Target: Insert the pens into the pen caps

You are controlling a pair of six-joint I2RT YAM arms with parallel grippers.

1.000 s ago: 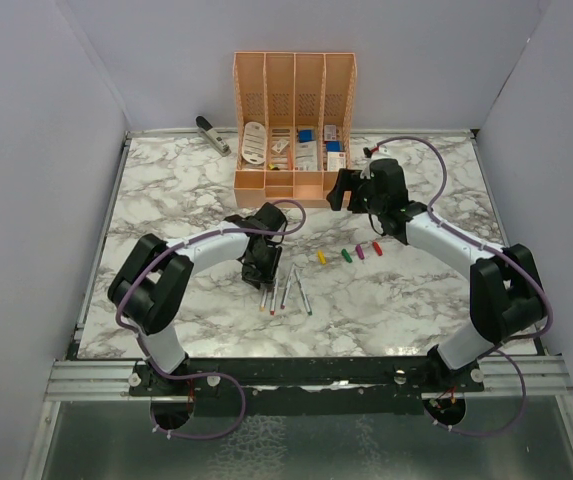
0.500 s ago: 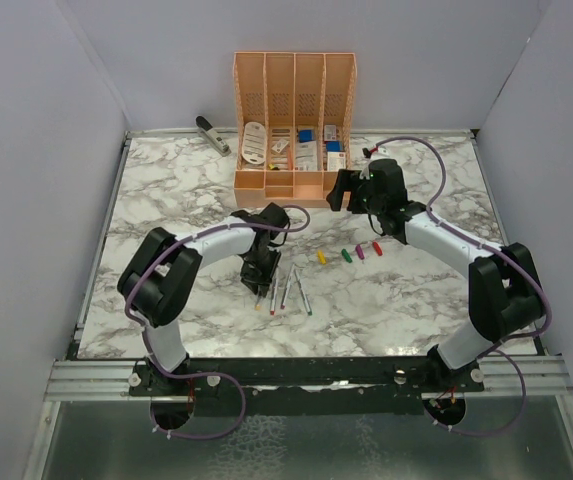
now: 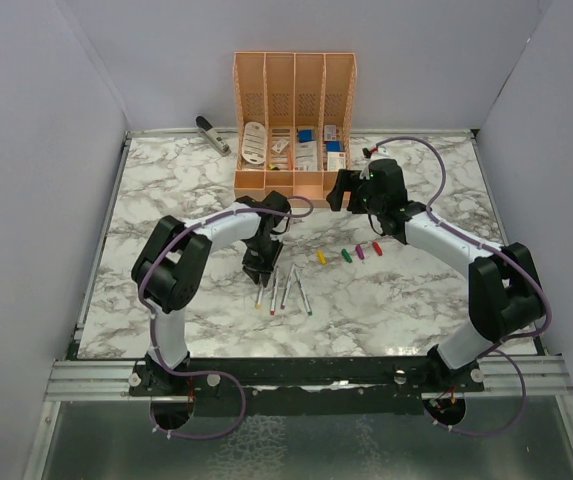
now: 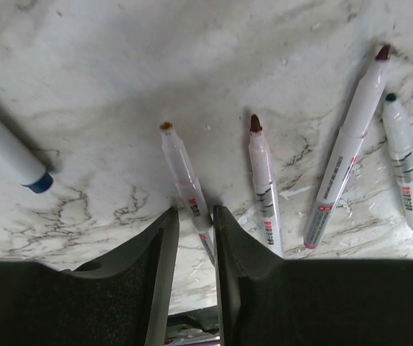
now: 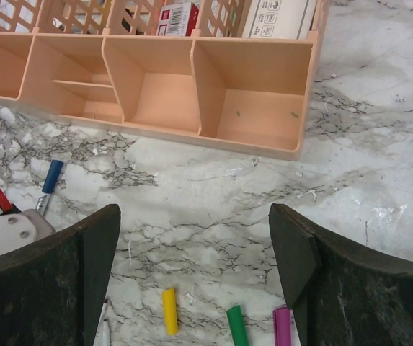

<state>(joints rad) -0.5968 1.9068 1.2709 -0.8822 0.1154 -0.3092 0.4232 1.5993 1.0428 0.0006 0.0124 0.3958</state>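
Left gripper (image 4: pixel 194 213) shifted onto orange-tipped pen (image 4: pixel 177 158) — jaws still part open around it | right gripper (image 5: pixel 195 216) agape — near organiser (image 5: pixel 249 146) front edge

Left gripper (image 4: pixel 195 210): the orange-tipped pen (image 4: pixel 181 169) runs in between its fingers. The pen's rear end is hidden, and contact cannot be determined. Off to its side, a blue-ended pen (image 4: pixel 4 148) is cut by the frame edge.

Right gripper (image 5: pixel 194 216): between its spread fingers, the green cap (image 5: pixel 236 324) and purple cap (image 5: pixel 282 326) are cut off at the bottom edge.
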